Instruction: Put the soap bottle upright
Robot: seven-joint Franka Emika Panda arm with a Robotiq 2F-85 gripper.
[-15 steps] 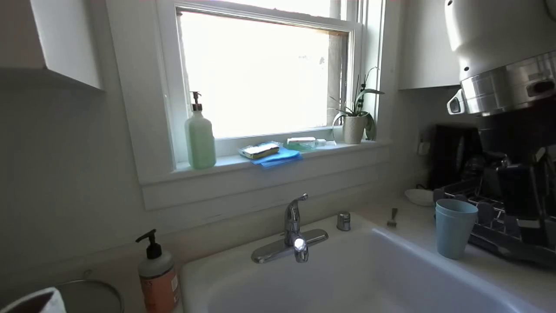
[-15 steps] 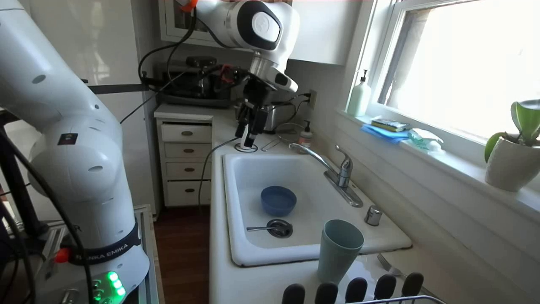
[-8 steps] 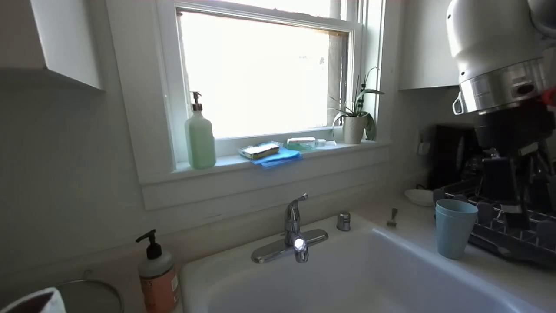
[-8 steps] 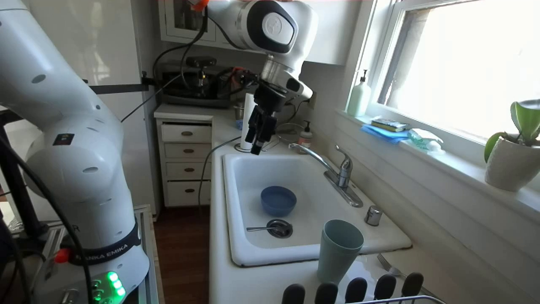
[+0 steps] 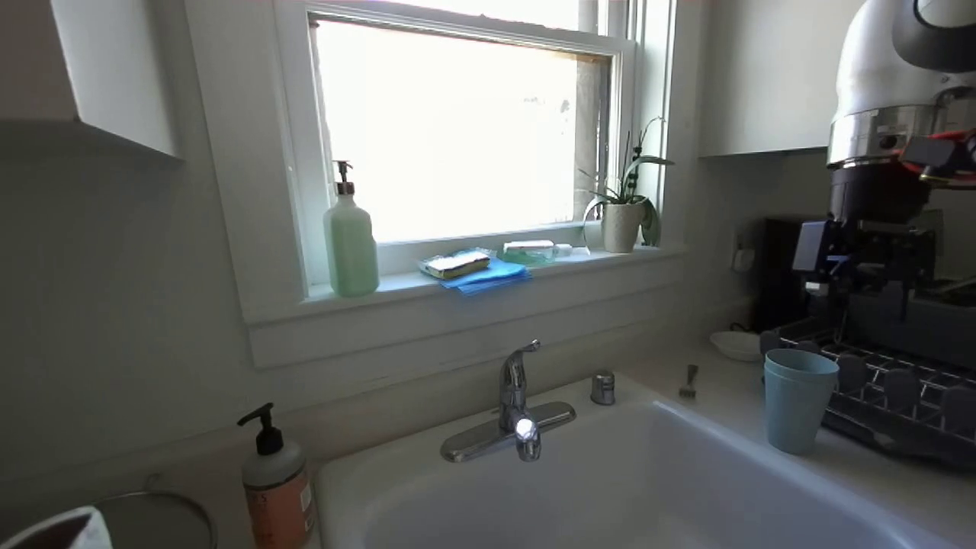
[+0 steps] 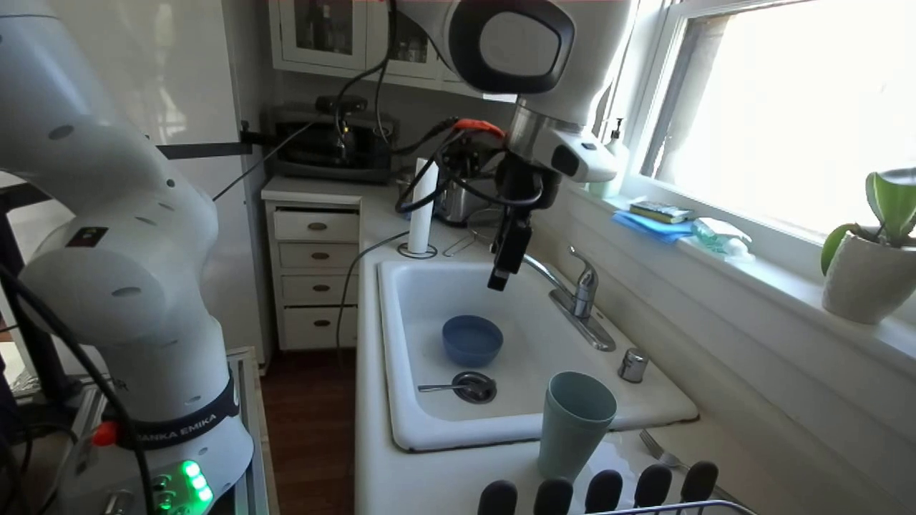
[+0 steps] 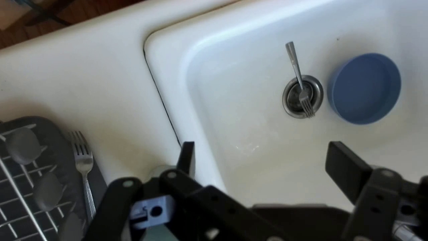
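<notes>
The soap bottle, small, clear and pale blue-green with a white cap, lies on its side on the window sill in both exterior views (image 5: pixel 528 253) (image 6: pixel 708 236). Its cap end points toward the potted plant. It is out of the wrist view. My gripper (image 6: pixel 496 280) is in the air above the sink, pointing down, well to the side of the sill and apart from the bottle. It also shows at the right edge in an exterior view (image 5: pixel 865 286). In the wrist view the gripper (image 7: pixel 262 156) has its fingers wide apart, with nothing between them.
A green pump bottle (image 5: pixel 351 248), a sponge (image 5: pixel 457 264) on blue cloths (image 5: pixel 488 278) and a potted plant (image 5: pixel 622 226) share the sill. Below are the faucet (image 6: pixel 583 286), the sink (image 7: pixel 234 100) with a blue bowl (image 7: pixel 366 88), a cup (image 6: pixel 577 425) and a dish rack (image 7: pixel 20 197).
The arm has moved toward the window side and over the sink, and the gripper has turned. The soap bottle and the other things on the sill have not moved.
</notes>
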